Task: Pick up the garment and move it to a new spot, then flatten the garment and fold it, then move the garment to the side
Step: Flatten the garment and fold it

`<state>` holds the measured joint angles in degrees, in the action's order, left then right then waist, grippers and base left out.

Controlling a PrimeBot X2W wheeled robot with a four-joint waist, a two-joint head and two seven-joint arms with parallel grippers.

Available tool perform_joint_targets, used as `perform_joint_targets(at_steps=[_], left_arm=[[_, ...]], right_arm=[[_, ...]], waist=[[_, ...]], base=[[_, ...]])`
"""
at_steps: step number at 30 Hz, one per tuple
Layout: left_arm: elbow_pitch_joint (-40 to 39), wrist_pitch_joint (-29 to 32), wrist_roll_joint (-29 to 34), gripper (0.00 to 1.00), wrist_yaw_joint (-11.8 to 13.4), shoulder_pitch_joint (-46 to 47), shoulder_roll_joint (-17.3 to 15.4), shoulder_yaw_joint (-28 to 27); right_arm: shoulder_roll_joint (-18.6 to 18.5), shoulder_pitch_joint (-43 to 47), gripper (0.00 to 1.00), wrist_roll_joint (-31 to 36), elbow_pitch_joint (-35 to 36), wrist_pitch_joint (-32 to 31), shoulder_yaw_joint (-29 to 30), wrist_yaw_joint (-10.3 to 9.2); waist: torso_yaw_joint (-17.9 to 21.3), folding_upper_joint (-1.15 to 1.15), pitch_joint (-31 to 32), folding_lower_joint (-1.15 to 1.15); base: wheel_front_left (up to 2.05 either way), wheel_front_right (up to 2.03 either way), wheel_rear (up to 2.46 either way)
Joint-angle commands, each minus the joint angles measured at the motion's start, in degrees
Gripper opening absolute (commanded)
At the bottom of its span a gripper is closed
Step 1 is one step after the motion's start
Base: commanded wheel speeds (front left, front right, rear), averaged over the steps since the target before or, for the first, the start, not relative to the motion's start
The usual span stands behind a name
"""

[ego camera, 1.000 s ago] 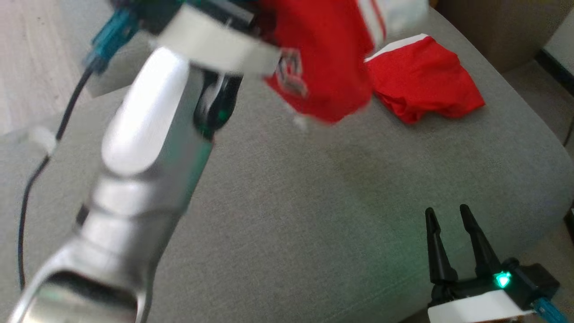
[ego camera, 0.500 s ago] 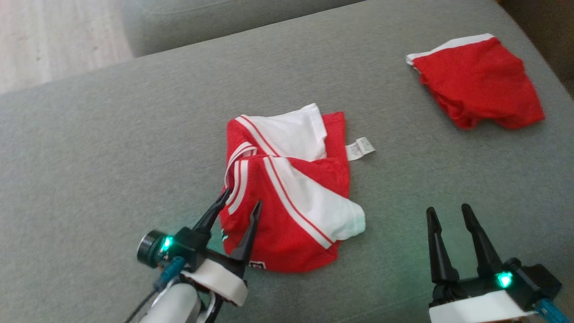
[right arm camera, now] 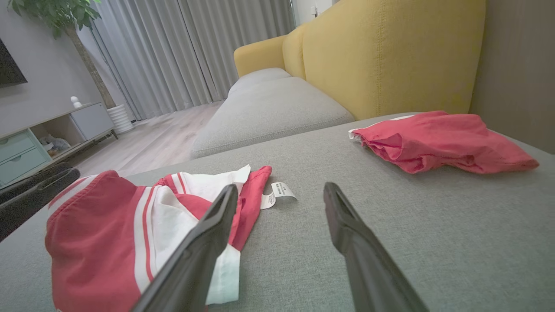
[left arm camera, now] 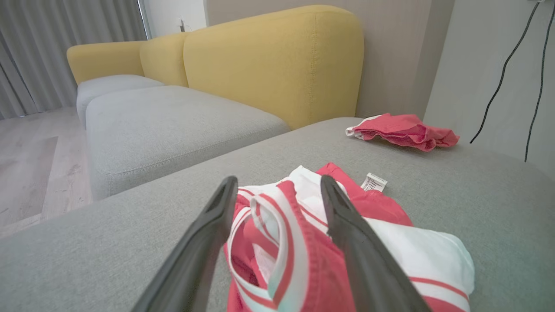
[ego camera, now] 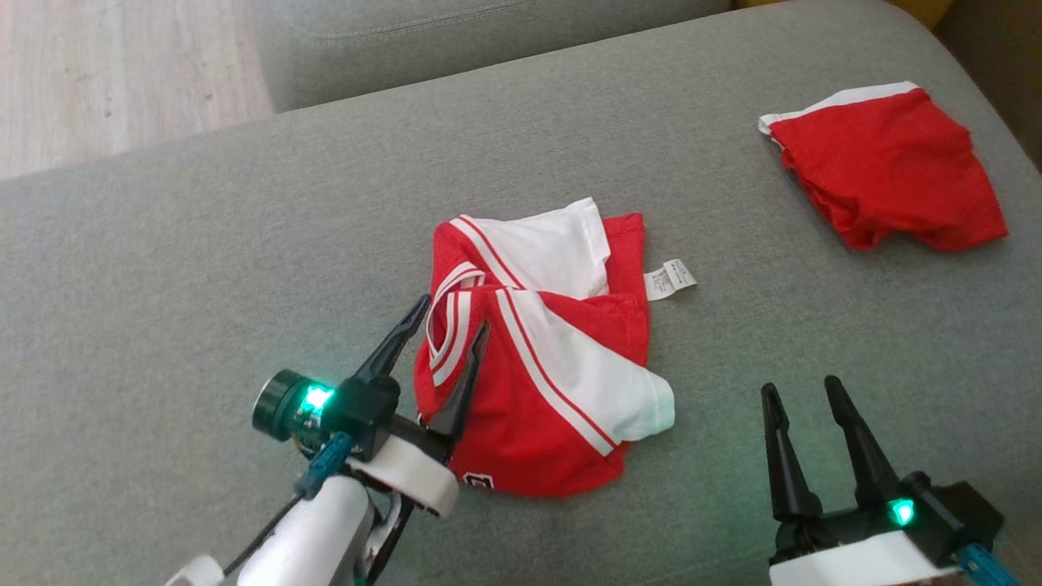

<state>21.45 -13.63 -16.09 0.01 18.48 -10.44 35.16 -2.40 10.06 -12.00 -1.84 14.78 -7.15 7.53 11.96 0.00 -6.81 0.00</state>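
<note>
just over the garment (ego camera: 553, 382), left tool (ego camera: 454, 313), jaws wide apart

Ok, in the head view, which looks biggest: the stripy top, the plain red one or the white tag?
1. stripy top
2. plain red garment, though it lies farther from the camera, so the gap between these two is unsure
3. white tag, clearly the smallest
</note>
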Motion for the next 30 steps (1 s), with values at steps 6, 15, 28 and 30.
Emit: perform_joint_targets(at_steps=[6,15,28,30], left_arm=[[-1.25,4.48,-0.70,1.00,2.62,2.10,-1.03,-2.91],[-4.73,7.92,-3.45,0.00,2.32,0.04,-1.67,-3.16],[-11.80,9.89,-4.87,0.00,3.20,-1.50,-2.89,-3.55],[-13.30,10.63,-5.16,0.00,4.36,-2.30,-2.99,-4.01]], right_arm=[[-0.48,-1.10,1.00,0.78,1.57,0.22,-1.06,-0.04],[-0.48,-1.36,1.00,0.41,1.53,0.22,-1.05,-0.04],[-0.48,-1.44,1.00,-0.05,1.30,0.22,-1.19,-0.04],[-0.48,-1.34,1.00,-0.09,1.23,0.22,-1.29,-0.04]], waist=[[1.16,0.00,-0.16,0.00],[1.84,0.00,-0.29,0.00],[3.07,0.00,0.08,0.00],[3.26,0.00,0.23,0.00]], base=[[0.00,0.00,0.00],[0.00,0.00,0.00],[0.00,0.00,0.00],[0.00,0.00,0.00]])
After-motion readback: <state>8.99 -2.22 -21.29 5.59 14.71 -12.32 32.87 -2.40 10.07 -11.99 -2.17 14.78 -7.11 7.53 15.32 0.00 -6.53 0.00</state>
